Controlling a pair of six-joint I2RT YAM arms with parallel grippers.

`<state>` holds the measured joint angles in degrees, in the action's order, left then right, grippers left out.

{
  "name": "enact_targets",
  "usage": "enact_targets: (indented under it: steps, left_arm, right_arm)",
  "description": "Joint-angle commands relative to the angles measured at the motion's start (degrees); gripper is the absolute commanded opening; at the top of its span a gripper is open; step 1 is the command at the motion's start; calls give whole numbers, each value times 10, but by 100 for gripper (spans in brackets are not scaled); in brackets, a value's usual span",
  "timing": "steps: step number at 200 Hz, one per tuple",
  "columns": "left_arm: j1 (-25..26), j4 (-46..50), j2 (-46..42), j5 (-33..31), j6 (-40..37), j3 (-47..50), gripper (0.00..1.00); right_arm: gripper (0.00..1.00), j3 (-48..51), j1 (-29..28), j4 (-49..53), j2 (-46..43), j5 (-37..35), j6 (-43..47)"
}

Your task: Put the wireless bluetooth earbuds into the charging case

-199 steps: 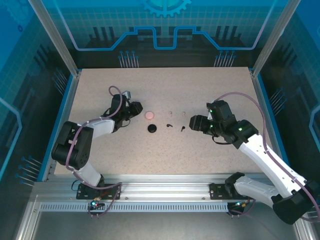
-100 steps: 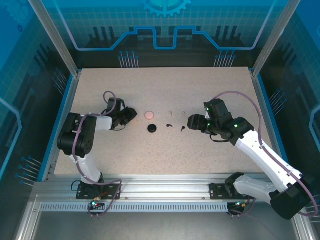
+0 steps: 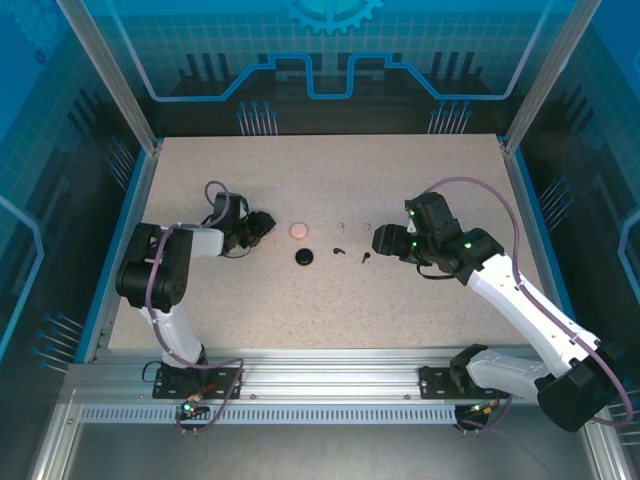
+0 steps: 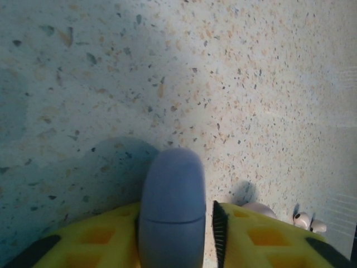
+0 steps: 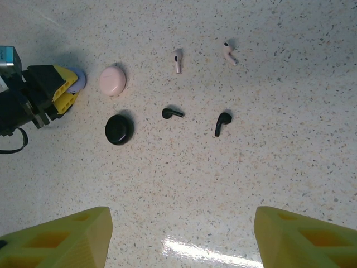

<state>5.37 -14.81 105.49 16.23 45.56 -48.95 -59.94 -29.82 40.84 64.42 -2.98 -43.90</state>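
the right gripper (image 3: 380,240) has barely moved since a second ago, while the left arm has folded tighter and drawn the left gripper (image 3: 256,228) back a touch; cases and earbuds lie where they were on the speckled beige tabletop (image 3: 400,180). the left gripper's yellow fingers (image 4: 262,240) flank a smooth rounded lavender plastic case (image 4: 172,218), a thin gap seeming to show on one side, so whether it is clamped or merely bracketed cannot be told. the right gripper's jaws stand wide apart with nothing between them. in the overhead view two pale pink stemmed earbuds (image 5: 177,60) and, nearer the arms, two black stemmed earbuds (image 5: 173,113) lie between the right gripper and a round pale pink case (image 5: 113,80) and a round black case (image 5: 119,129), both apparently closed. the right arm is plainly the nearer to the earbuds, which lie just to its gripper's left. in the right wrist view the black earbud nearest the gripper (image 5: 223,124) has its long axis running roughly up the picture, across the line between the two fingers, so a straight descent would likely pinch its narrow width; its twin lies crosswise and would probably call for a wrist turn first.
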Motion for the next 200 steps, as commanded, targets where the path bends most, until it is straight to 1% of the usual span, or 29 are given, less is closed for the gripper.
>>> enact_targets:
  steps: [1, 11, 37, 46, 61, 83, 92, 124, 138, 159, 194, 196, 200]
  left_arm:
    - [-12, 75, 16, -12, 5, 6, 42]
    - [-15, 81, 13, -18, 4, 6, 46]
    - [-23, 89, 1, -28, 7, 11, 49]
    - [-27, 97, -5, -34, 5, 12, 52]
    - [-34, 114, -19, -47, -2, 12, 54]
    - [-45, 140, -52, -71, -10, 13, 56]
    - [-48, 153, -67, -85, -11, 12, 60]
    - [-51, 194, -123, -120, -31, -5, 63]
    - [-52, 203, -146, -121, -39, -13, 68]
    - [-51, 210, -179, -113, -43, -25, 70]
    - [-40, 217, -230, -94, -52, -38, 75]
    - [-39, 218, -233, -94, -53, -39, 75]
    - [-37, 219, -237, -93, -55, -40, 79]
  right_arm:
    - [69, -23, 6, -5, 10, 0, 10]
    - [69, -26, 7, -5, 14, 1, 10]
    - [69, -34, 6, -5, 23, 2, 10]
    - [69, -36, 5, -3, 24, 1, 11]
    - [69, -39, 5, -2, 25, 0, 12]
    - [69, -41, 4, 0, 27, 0, 12]
    - [69, -41, 3, 0, 28, -1, 12]
    - [69, -45, -1, 0, 36, 0, 14]
    - [70, -47, -4, -1, 42, -2, 14]
    - [70, -53, -10, -1, 56, -2, 16]
    - [70, -83, -28, 7, 105, -14, 19]
    - [70, -85, -29, 7, 109, -14, 19]
    - [70, -89, -32, 7, 116, -16, 19]
